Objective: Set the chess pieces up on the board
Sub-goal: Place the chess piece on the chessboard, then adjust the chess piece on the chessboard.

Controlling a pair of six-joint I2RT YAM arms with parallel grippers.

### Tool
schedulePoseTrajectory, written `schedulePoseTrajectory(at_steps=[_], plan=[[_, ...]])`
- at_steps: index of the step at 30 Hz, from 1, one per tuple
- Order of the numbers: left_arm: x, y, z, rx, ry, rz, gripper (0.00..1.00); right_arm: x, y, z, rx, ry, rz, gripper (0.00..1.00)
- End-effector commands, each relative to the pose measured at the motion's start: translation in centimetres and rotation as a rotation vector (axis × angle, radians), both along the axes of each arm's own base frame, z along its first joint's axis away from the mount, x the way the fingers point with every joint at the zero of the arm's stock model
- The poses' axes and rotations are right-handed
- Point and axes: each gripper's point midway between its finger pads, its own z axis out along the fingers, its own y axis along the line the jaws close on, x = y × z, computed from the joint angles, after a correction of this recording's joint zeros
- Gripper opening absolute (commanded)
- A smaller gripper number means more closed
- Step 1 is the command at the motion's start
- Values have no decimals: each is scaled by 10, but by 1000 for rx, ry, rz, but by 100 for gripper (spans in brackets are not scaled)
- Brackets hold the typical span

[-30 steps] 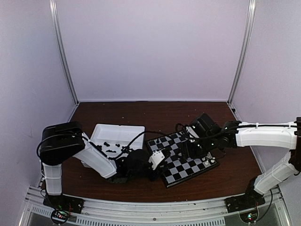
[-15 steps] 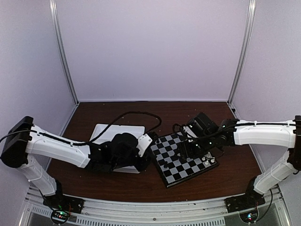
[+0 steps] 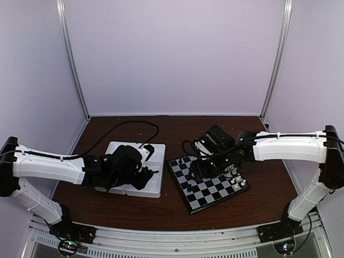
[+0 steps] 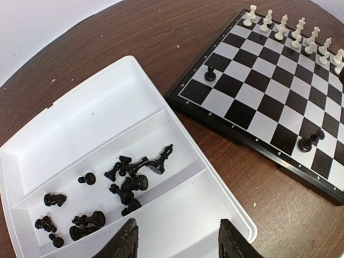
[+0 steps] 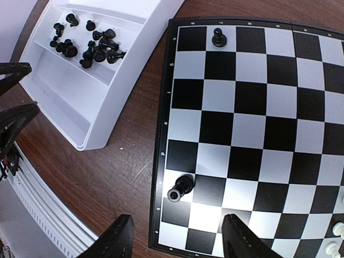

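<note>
Several tiny black chess pieces (image 4: 126, 180) lie in a heap in the middle compartment of the white tray (image 4: 97, 115). My left gripper (image 4: 177, 244) hangs open above the tray's near compartment, holding nothing. On the board (image 5: 269, 102) stand a black pawn (image 5: 217, 37) and another black piece (image 5: 180, 188), both close to the rim facing the tray. My right gripper (image 5: 177, 239) is open and empty above that corner of the board, with the second piece just ahead of its fingers. The top view shows the left gripper (image 3: 144, 173) over the tray and the right gripper (image 3: 200, 171) over the board.
A row of white pieces (image 4: 290, 29) stands along the board's far edge. Tray (image 3: 115, 150) and board (image 3: 188, 207) lie side by side on the brown table, a narrow strip of wood between them. A black cable (image 3: 118, 129) loops behind the tray.
My left arm has swung left, away from the board's edge, and its gripper now hangs over the tray. My right gripper has shifted left across the board toward its tray-side corner.
</note>
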Motion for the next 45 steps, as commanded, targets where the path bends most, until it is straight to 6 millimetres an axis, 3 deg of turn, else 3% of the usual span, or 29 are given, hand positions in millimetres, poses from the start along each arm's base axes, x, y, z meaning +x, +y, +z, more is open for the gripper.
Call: schedulePoseTrajectory(at_steps=[1,10,21,35,45], plan=[[12,24,11,-15,4,128,51,-2,5,-2,-76,-32,33,59],[19,61,9,9,2,244,51,-6,20,-16,-147,-29,74,59],[16,74,4,28,4,277,51,-4,25,-39,-224,-9,87,54],[17,75,2,32,4,286,51,-3,27,-52,-245,6,96,34],[17,77,2,38,3,289,50,-2,29,-51,-249,1,103,12]])
